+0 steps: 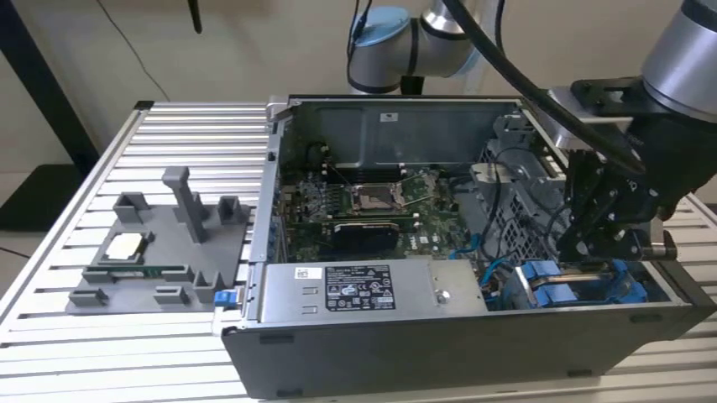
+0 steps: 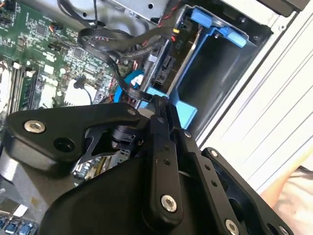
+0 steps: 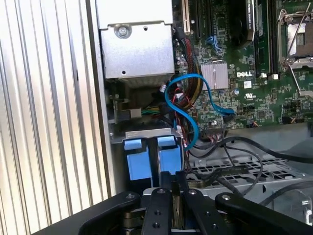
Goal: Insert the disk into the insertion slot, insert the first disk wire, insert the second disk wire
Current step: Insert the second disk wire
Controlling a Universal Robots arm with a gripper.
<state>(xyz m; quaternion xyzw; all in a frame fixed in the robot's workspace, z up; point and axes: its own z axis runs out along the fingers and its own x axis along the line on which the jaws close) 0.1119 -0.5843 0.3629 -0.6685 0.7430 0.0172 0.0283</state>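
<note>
The disk lies low in the insertion slot at the case's near corner on the exterior view's right; its blue carrier tabs face up in the first wrist view. My gripper hangs just above it, inside the case. In the second wrist view the black fingers meet at the gripper tip, shut on the end of a black flat disk wire that loops back toward the board. A blue disk wire curls beside the tabs, loose. The gripper tip sits right over the blue tabs.
The silver power-supply box fills the case's near side. The green board with its processor socket lies beyond. Bundled cables crowd the gap beside the bay. A grey fixture with small parts stands on the slatted table.
</note>
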